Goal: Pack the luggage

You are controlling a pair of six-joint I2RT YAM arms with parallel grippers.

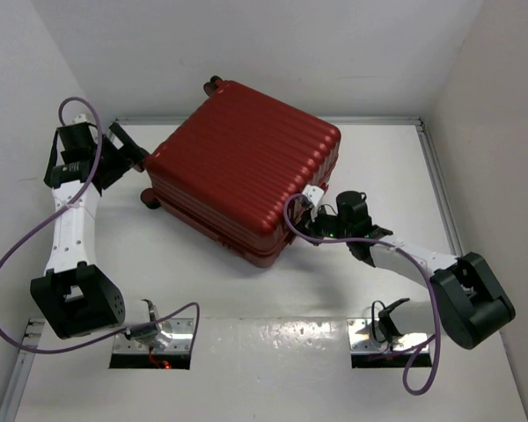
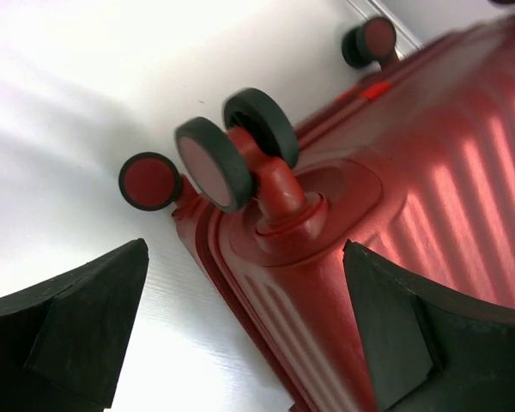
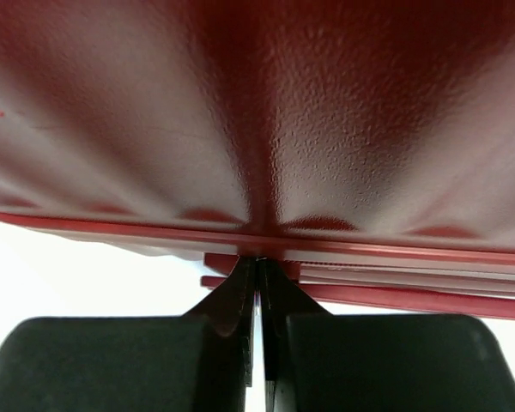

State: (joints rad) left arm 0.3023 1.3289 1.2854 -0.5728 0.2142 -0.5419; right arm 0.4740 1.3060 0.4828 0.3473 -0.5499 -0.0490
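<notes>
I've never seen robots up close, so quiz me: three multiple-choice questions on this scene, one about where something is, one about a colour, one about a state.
1. Where are the right gripper fingertips?
A) at the suitcase side seam
B) on a wheel
C) over bare table, far from the case

2. What colour is the suitcase shell?
A) blue
B) dark red
C) black

3. How is the left gripper?
A) shut on a wheel
B) shut on nothing
C) open

Answers:
1 A, its wrist view shows closed tips at the seam.
2 B, the shell is red in every view.
3 C, its fingers stand wide apart near the wheels.

Closed end effector [image 3: 257, 270] at luggage [image 3: 266, 112]
</notes>
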